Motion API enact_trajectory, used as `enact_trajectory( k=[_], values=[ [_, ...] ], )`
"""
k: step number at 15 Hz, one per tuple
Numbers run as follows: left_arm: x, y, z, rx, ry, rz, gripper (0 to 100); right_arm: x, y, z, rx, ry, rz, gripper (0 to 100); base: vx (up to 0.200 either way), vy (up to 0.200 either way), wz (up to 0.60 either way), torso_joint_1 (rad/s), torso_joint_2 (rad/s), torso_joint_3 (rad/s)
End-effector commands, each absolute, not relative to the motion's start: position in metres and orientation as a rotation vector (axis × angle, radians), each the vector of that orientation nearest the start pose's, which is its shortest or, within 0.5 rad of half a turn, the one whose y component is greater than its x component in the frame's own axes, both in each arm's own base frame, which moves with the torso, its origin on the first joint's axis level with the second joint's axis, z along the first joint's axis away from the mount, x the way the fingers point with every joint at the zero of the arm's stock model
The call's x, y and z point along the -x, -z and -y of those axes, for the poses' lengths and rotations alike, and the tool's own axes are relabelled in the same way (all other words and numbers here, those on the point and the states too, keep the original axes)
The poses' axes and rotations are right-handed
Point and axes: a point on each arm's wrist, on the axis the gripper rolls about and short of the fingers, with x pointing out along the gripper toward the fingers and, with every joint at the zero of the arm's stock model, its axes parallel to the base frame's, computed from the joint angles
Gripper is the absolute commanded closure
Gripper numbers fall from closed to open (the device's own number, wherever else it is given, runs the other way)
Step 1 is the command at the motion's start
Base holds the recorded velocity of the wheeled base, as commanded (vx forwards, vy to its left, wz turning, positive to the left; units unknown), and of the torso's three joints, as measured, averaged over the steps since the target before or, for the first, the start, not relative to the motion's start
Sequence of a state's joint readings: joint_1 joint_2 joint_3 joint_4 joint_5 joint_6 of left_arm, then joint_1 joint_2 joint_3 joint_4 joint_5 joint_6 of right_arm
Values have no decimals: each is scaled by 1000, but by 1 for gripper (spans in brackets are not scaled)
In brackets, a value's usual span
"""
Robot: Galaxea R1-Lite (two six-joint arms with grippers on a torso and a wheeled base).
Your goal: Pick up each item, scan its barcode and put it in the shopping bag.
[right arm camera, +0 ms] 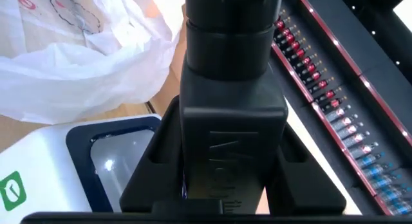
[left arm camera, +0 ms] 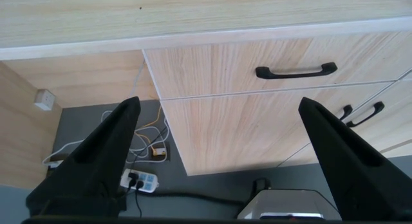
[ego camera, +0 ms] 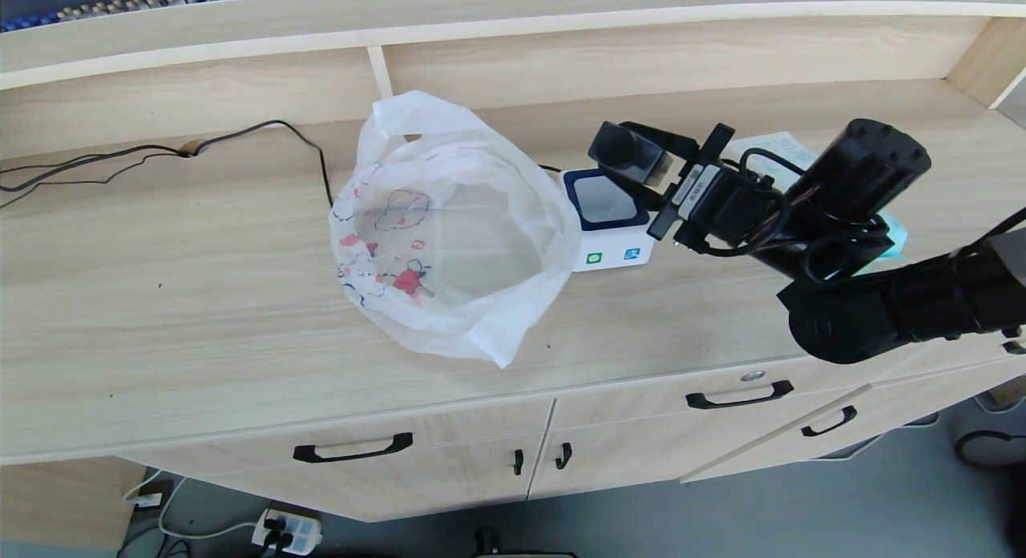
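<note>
Checkout task at the scanning step. The bag [ego camera: 449, 229] stands open on the counter [ego camera: 200, 301], its mouth towards the camera; through the thin plastic nothing can be made out inside, so by appearance no item has yet been bagged. The scanner [ego camera: 607, 221], a white box with a dark window on top, sits just beside the bag on the robot's right, touching or nearly touching its wall. The right gripper [ego camera: 641, 155] hangs over the scanner, closed on a dark item [ego camera: 613, 145] that it grips from both sides. In the right wrist view the item [right arm camera: 225, 89] reads as a black, roughly cylindrical body held above the scanner window, apart from the glass. Whether a barcode faces the window cannot be told. Judged from this, the first item is lifted and presented. Left to do are the scan itself, the drop into the bag, and the same for any further goods. A pale packet [ego camera: 777, 151] and something teal [ego camera: 896, 236] lie on the counter behind the right arm and may be among these. The left gripper [left arm camera: 219, 105] is above counter height, out past the front edge of the counter, fingers spread wide, holding and touching nothing.
</note>
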State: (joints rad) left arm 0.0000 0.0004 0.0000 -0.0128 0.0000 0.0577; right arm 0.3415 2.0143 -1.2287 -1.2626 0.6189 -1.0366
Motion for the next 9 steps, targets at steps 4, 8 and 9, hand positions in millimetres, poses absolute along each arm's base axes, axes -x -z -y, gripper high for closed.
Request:
enact_trajectory(
  k=[4,8,9],
  values=[
    [23,-77,0,-49,-2,11,0,-380,-244,-153,967,-596,946,100,0,0,0,0,0,0],
    [23,-77,0,-49,-2,11,0,-384,-243,-160,949,-595,956,100,0,0,0,0,0,0],
    [23,-77,0,-48,-2,11,0,-382,-244,-161,947,-585,953,100,0,0,0,0,0,0]
  ],
)
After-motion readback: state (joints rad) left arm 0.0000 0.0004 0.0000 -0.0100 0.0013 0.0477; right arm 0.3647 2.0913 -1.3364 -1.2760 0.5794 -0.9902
